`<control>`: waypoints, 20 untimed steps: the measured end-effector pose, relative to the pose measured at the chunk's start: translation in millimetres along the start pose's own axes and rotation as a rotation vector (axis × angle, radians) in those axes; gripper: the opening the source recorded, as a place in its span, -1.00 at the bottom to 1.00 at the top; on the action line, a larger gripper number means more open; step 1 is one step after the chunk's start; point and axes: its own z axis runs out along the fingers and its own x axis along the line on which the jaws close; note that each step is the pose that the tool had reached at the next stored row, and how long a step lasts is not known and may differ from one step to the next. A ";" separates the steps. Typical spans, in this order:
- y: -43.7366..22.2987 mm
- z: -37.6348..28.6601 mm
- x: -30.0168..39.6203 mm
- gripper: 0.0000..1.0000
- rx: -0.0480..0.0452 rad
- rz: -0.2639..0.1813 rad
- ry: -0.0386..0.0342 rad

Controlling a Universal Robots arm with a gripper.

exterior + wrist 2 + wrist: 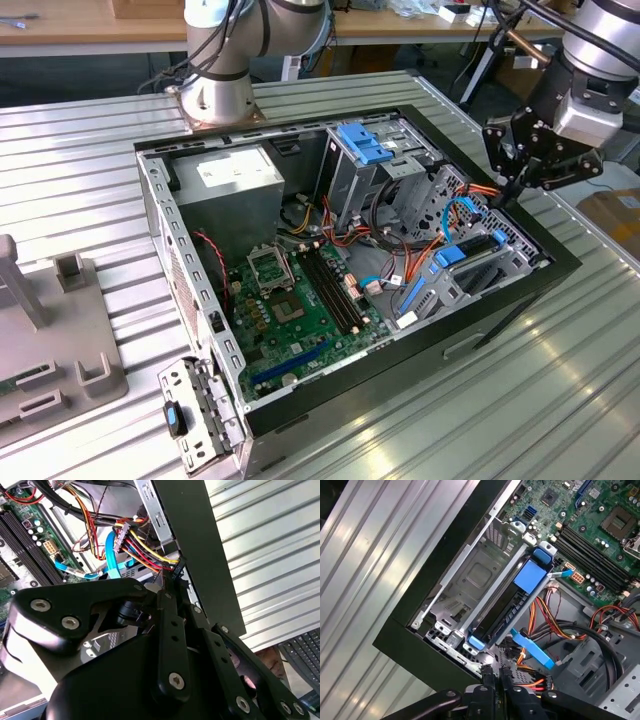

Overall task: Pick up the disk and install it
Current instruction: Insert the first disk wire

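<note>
**Jaws nearly closed and holding a black cable connector beside the seated disk**

The jaws of the gripper (506, 192) are drawn together, with barely a slit between them in the first wrist view (496, 674), and they hold the black connector at the end of the coloured wires. The black linkage fingers point down over the rim of the computer case (500, 300), at the case's corner on the exterior view's right.

The only label in view is a white one on the grey sheet-metal power supply (225, 190) in the case's far corner, and its print is too small to read.

The case is a black, open-topped box with perforated grey steel inside, and it lies on a ribbed metal table (90, 140). A green motherboard (300, 300) with long black memory slots covers the case floor. A ribbed light-blue latch plate (362, 143) sits high at the case's far side. Orange, red, yellow and black wires bundle near the drive bay, and a flat blue cable (532, 647) crosses them.

The disk (502, 615) lies in the case's drive bay, just beside the black side wall and below the gripper, apart from the fingertips. It is a flat, dark slab between grey and blue rails, with a broad blue patch near one end and a small blue tab at each end. In the exterior view its blue patch (452, 254) shows inside the case, near the gripper's corner.
</note>
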 end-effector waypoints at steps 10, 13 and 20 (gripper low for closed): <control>14.6 -1.5 -10.5 -0.67 -0.0014 0.022 0.0019; 19.8 -2.2 -14.3 -0.67 -0.0016 0.025 0.0022; 28.6 -3.3 -20.8 -0.67 -0.0020 0.030 0.0027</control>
